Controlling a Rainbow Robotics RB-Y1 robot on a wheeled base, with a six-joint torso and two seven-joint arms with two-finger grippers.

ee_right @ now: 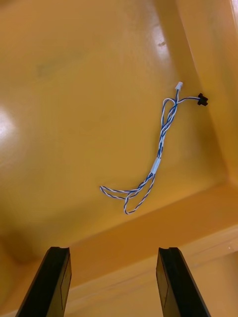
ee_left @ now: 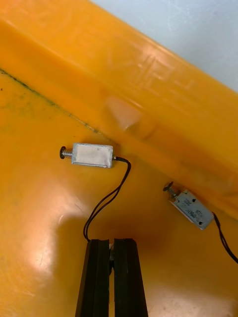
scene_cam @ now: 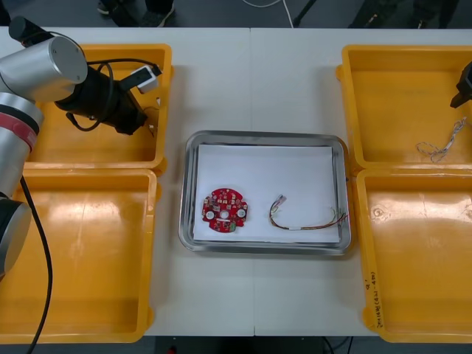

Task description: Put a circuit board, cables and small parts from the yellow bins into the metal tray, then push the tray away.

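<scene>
Electronics workshop or lab; yellow bins (scene_cam: pixel 81 243); metal tray (scene_cam: pixel 265 136); light table (scene_cam: pixel 251 81)

Over the yellow bin (scene_cam: pixel 88 151) left of and beyond the metal tray (scene_cam: pixel 264 135), the wrist of the left arm (scene_cam: pixel 103 99) hides the fingertips of the left gripper (ee_left: pixel 111 243) and the small metal parts (ee_left: pixel 91 155). Close up, one part's black lead (ee_left: pixel 106 198) ends out of sight at the closed fingers, and whether they pinch it cannot be told. Right of the tray, the right arm (scene_cam: pixel 465 81) and the two yellow bins (scene_cam: pixel 405 50) (scene_cam: pixel 413 335) are cut by the picture's edge.
</scene>
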